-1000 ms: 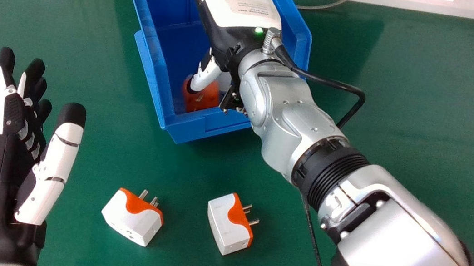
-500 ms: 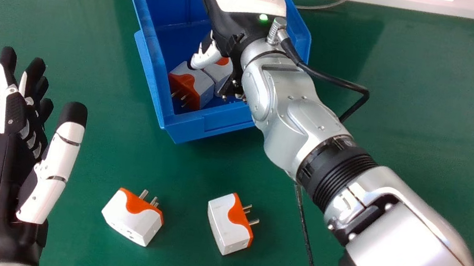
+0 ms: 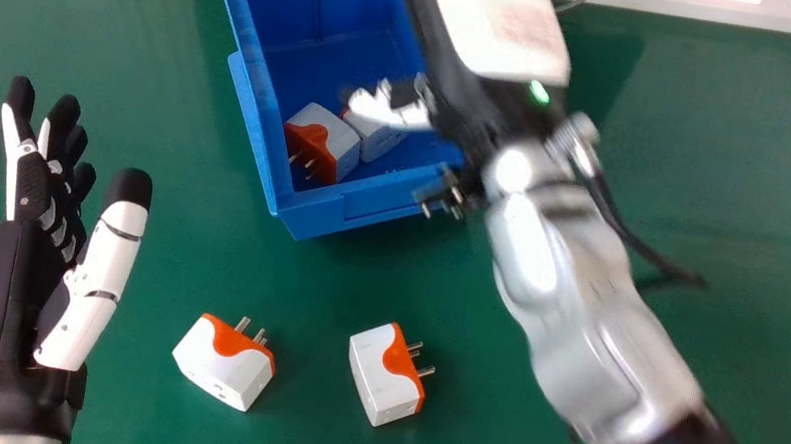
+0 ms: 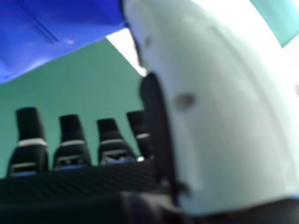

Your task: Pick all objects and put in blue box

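Note:
My right hand (image 3: 487,51) is over the right side of the blue box (image 3: 384,194), its thumb above the box's inside. In the right hand view the fingers of the right hand (image 4: 71,144) are straight and hold nothing, with part of the blue box (image 4: 60,28) beyond. Two white and orange plug adapters lie inside at the near end: one adapter (image 3: 334,139) at the left wall, the other adapter (image 3: 376,135) touching it. On the green table lie a left adapter (image 3: 223,367) and a right adapter (image 3: 382,384). My left hand (image 3: 7,324) stands open and empty at the left.
The green table (image 3: 125,416) runs around the box. A pale ledge (image 3: 699,6) borders the table's far edge. A black cable hangs along the right arm, which crosses the right side of the head view.
My right hand has moved right from the middle of the box, uncovering the two adapters inside. The left hand has barely shifted.

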Action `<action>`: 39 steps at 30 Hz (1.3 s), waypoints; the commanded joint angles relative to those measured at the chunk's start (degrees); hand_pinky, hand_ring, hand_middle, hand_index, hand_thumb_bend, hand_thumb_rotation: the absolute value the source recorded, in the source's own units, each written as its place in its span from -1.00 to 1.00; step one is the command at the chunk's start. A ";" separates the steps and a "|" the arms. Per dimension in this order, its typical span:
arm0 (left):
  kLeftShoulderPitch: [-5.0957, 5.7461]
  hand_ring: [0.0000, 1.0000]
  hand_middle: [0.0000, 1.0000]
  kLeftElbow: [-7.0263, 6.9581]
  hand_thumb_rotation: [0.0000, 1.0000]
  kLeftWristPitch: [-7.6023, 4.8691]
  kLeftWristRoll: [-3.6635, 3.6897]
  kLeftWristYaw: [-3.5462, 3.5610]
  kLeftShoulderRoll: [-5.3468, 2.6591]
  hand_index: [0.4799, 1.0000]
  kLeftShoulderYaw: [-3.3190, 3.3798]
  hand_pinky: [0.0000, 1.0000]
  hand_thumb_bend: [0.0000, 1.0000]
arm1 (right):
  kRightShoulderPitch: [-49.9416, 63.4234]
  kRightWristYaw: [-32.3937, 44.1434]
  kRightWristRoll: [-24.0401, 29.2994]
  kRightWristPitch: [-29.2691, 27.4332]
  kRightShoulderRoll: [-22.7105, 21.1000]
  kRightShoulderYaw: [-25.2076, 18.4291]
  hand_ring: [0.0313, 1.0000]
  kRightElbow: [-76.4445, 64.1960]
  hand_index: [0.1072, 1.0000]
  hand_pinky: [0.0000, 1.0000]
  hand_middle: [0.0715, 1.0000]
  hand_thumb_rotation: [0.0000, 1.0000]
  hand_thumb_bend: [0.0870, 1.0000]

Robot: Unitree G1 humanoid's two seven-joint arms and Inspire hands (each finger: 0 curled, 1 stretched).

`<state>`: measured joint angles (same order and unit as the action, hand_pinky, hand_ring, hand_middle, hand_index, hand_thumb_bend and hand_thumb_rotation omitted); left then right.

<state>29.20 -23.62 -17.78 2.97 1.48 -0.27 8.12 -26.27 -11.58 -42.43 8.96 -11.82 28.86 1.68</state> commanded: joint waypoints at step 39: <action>-1.64 1.00 0.99 0.51 0.23 -1.31 -0.28 -0.45 0.13 0.93 0.96 0.99 -0.14 | 26.23 10.85 5.09 -40.12 -16.36 -8.83 0.57 -1.35 0.54 0.31 0.62 0.19 -0.06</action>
<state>27.57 -22.62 -18.09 2.75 1.01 -0.60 8.76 1.51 -1.16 -38.03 -29.85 -28.36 19.98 0.28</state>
